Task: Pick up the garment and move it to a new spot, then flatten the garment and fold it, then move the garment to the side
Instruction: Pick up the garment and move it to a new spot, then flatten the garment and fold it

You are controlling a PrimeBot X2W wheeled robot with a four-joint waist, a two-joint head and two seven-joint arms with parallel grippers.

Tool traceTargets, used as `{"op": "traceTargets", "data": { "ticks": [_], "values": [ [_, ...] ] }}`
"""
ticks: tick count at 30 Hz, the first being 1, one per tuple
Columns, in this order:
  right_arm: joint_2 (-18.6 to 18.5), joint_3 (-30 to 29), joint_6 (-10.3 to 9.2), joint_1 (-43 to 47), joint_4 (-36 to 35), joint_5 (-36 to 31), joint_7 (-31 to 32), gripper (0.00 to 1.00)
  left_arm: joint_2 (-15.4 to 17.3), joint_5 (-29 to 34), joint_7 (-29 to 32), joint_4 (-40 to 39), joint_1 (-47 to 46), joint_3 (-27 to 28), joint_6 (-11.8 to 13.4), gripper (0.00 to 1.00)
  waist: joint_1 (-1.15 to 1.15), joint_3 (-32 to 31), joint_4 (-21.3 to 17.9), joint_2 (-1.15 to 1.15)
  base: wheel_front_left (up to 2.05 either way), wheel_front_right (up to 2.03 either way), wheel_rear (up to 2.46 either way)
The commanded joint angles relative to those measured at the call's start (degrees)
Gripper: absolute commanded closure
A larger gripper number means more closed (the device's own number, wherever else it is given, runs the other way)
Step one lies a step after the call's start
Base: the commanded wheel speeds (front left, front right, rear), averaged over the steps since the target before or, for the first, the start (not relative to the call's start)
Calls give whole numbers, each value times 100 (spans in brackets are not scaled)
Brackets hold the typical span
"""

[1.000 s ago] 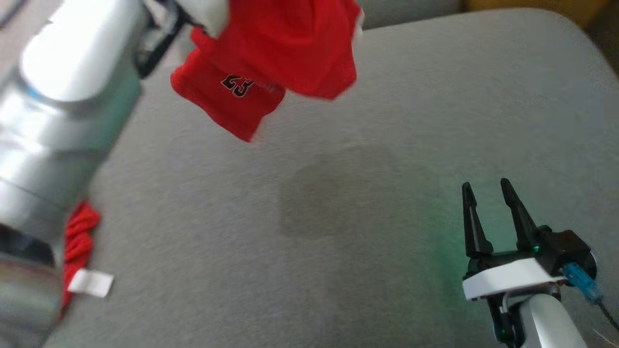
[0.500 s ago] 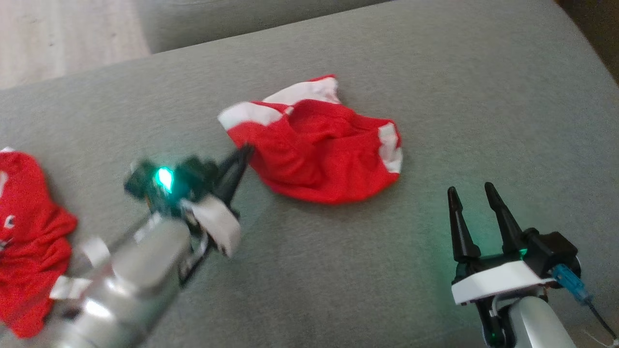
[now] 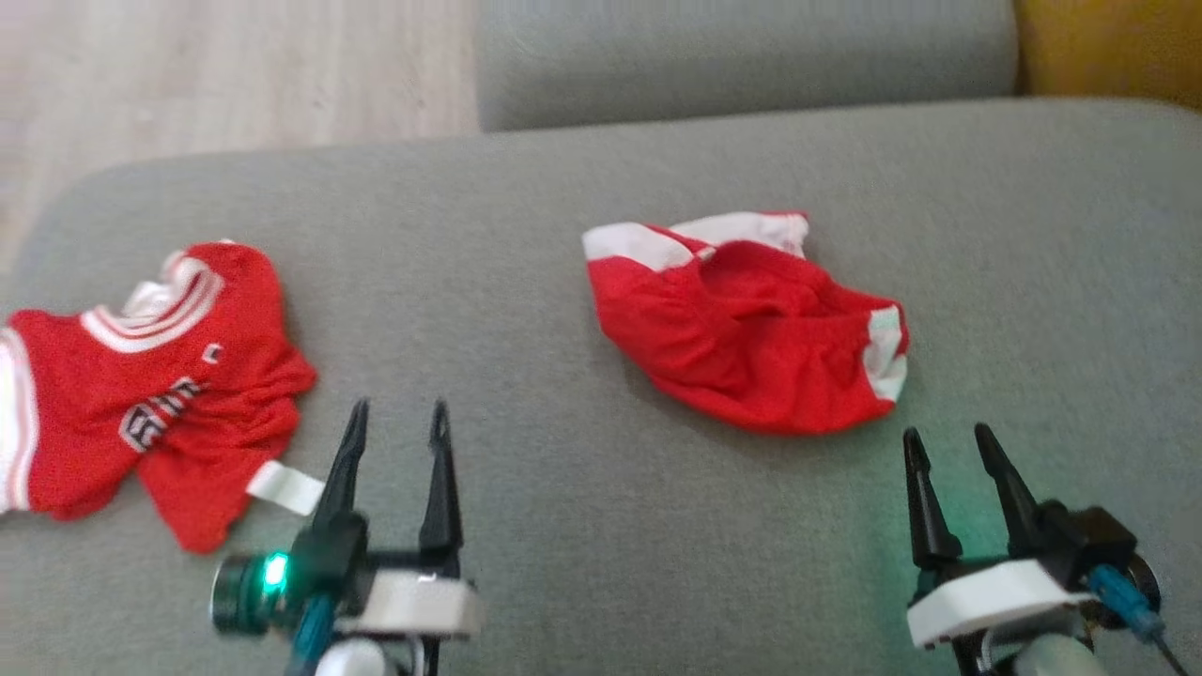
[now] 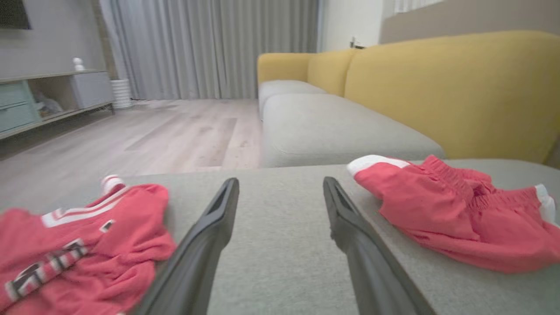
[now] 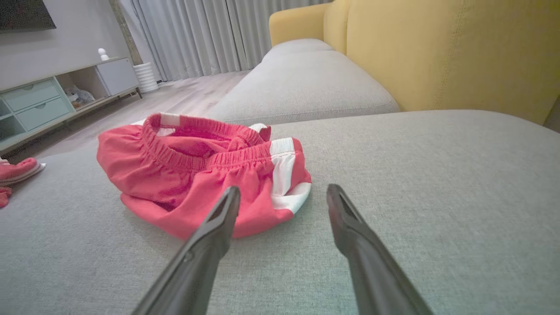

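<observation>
Red shorts with white side stripes (image 3: 751, 343) lie crumpled on the grey cushion (image 3: 526, 235), centre-right in the head view. They show at the right of the left wrist view (image 4: 455, 210) and ahead-left in the right wrist view (image 5: 197, 175). My left gripper (image 3: 396, 418) is open and empty, low and left of the shorts, apart from them. My right gripper (image 3: 947, 443) is open and empty, just below the shorts' right end. In their own views, the left gripper (image 4: 280, 183) and right gripper (image 5: 283, 190) stand open over bare cushion.
A red jersey with white trim and a white tag (image 3: 150, 394) lies at the cushion's left, beside my left gripper. A second grey seat (image 3: 742, 56) and yellow backrest (image 5: 459, 48) stand beyond. Wooden floor (image 3: 216, 75) lies past the far-left edge.
The shorts went from hanging in my left gripper to lying on the cushion, released. My left gripper drew back to the lower left and stands open. The camera shifted, bringing more of the jersey into view.
</observation>
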Motion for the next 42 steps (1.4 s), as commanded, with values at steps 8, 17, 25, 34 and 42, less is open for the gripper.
{"op": "traceTargets", "data": {
  "ticks": [8,17,25,34,42],
  "values": [
    [-20,46,-4,185,-525,-181,-22,0,-402,948,-53,-1138,1043,1288,-184,0,1,-576,377,0,0,0,0],
    [-20,62,-4,612,-837,-343,-22,0,-603,1318,-53,-1403,1505,1543,-739,0,1,-823,429,0,0,0,0],
    [-20,106,-4,722,-834,-353,-22,0,-632,1463,-53,-1214,1506,1580,-971,0,1,-876,413,0,0,0,0],
    [-20,96,-4,779,-753,-323,-22,0,-639,1589,-53,-1048,1490,1560,-1062,0,1,-908,431,0,0,0,0],
    [-20,134,-4,827,-680,-305,-22,0,-642,1634,-53,-892,1497,1572,-1021,0,1,-959,459,0,0,0,0]
  ]
}}
